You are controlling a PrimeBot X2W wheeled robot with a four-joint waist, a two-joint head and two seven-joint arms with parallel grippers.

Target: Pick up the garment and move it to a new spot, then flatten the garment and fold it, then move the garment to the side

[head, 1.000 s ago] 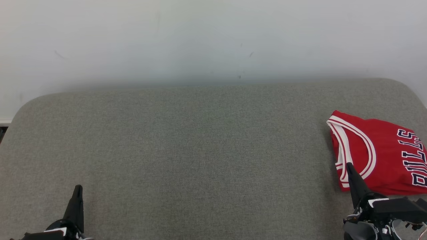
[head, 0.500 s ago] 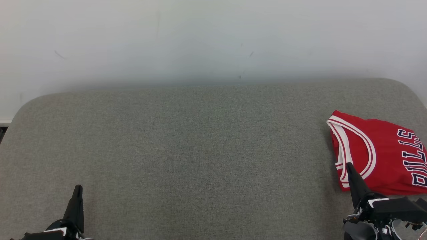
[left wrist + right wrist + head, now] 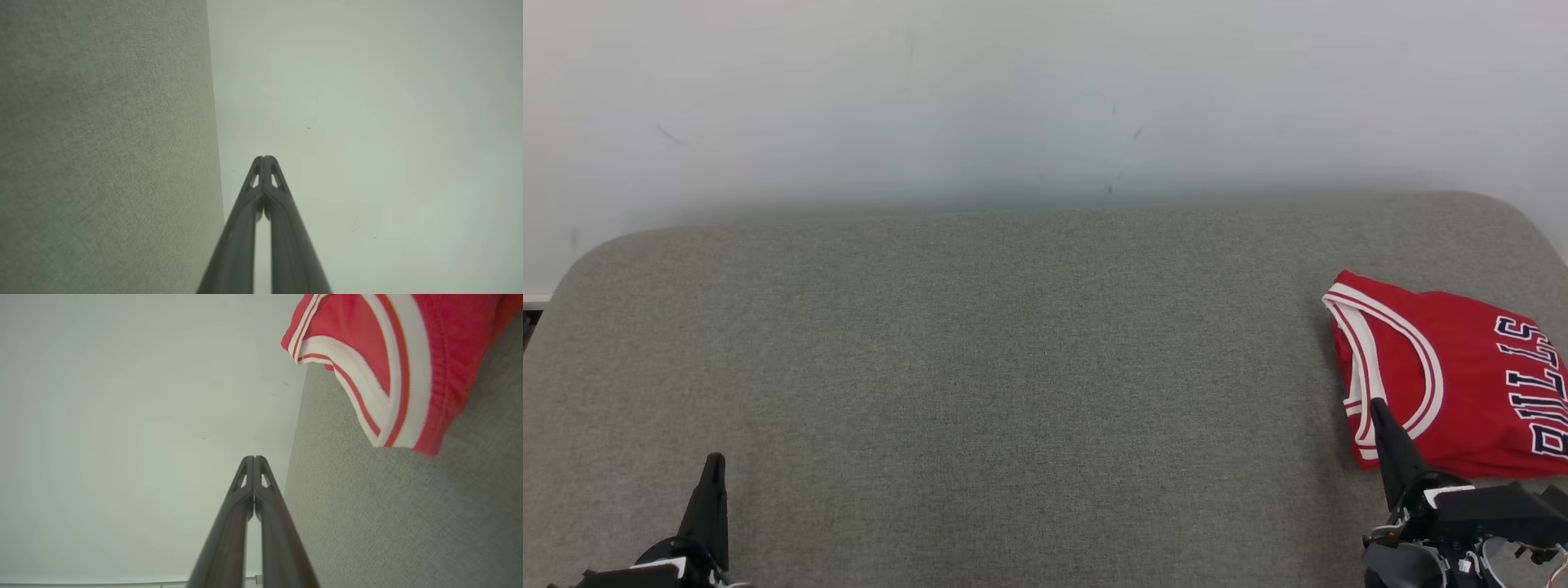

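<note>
The garment [image 3: 1445, 384], a red jersey with white trim and dark lettering, lies folded into a compact stack at the far right of the grey counter [image 3: 1013, 367]. Its right portion runs past the border of the head view. The banded trim faces left, and the fold looks flat, with no loose layer hanging out.

The right claw [image 3: 1376, 404] sits at the near-left corner of the garment. Its two fingers are pressed together and hold nothing. In the right wrist view the claw [image 3: 254, 458] points toward the pale wall [image 3: 1013, 98], and the garment [image 3: 367, 355] lies off to one side of it, apart from the fingers.

The left claw [image 3: 713, 461] sits at the near left of the counter, well apart from the garment. It is likewise closed and empty, as the left wrist view [image 3: 264, 158] confirms.

Judgement: the garment appears folded and set to the side, so the step in hand is the final check and clearance.

- Keep both claws closed while near the cloth, so that no finger hooks the trim.
- Draw the right claw toward the near edge, away from the corner, not across the stack.
- Confirm that the whole stack rests on the counter and does not overhang the right edge. The pictures do not show this.
- If a correction is needed, grip all layers at one corner together.
</note>
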